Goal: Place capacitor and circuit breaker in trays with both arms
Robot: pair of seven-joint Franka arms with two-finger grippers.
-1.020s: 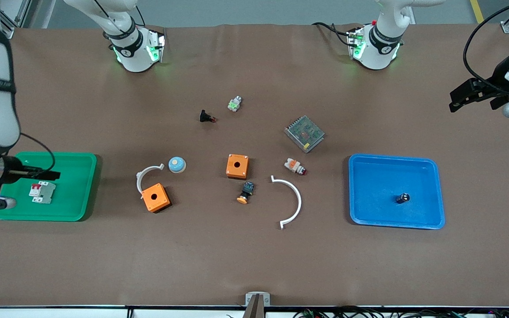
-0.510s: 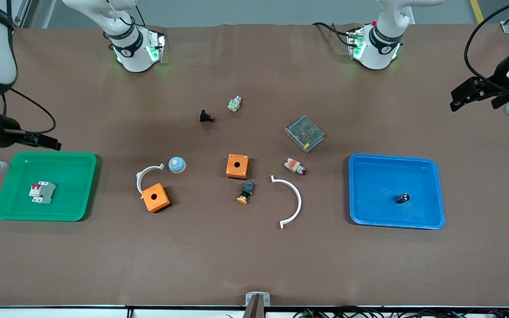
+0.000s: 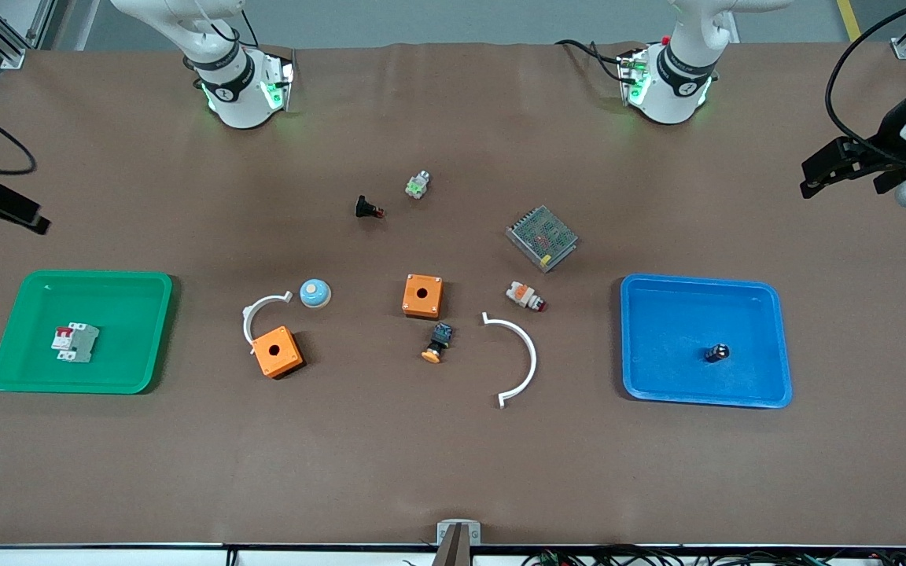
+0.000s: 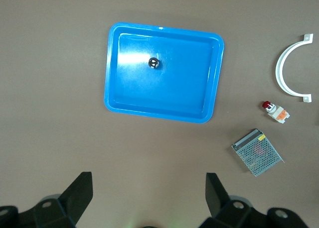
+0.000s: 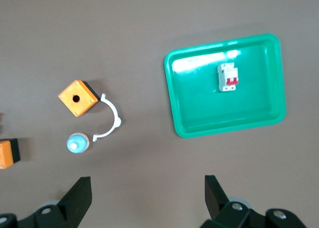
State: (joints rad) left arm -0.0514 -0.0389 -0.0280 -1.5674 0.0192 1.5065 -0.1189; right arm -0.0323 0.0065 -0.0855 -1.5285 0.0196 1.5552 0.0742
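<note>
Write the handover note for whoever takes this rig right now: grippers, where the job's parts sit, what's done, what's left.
Left gripper: open, empty, raised over bare table at the left arm's end, above the blue plastic tray.
Right gripper: open, empty, up over the table edge beside the green plastic tray.
Small black cylindrical capacitor: lying in the blue tray.
White-grey circuit breaker with red levers: lying flat in the green tray.
Done: both parts placed and released.
Left: apparently nothing to place; the other parts mid-table are not part of this job.
</note>
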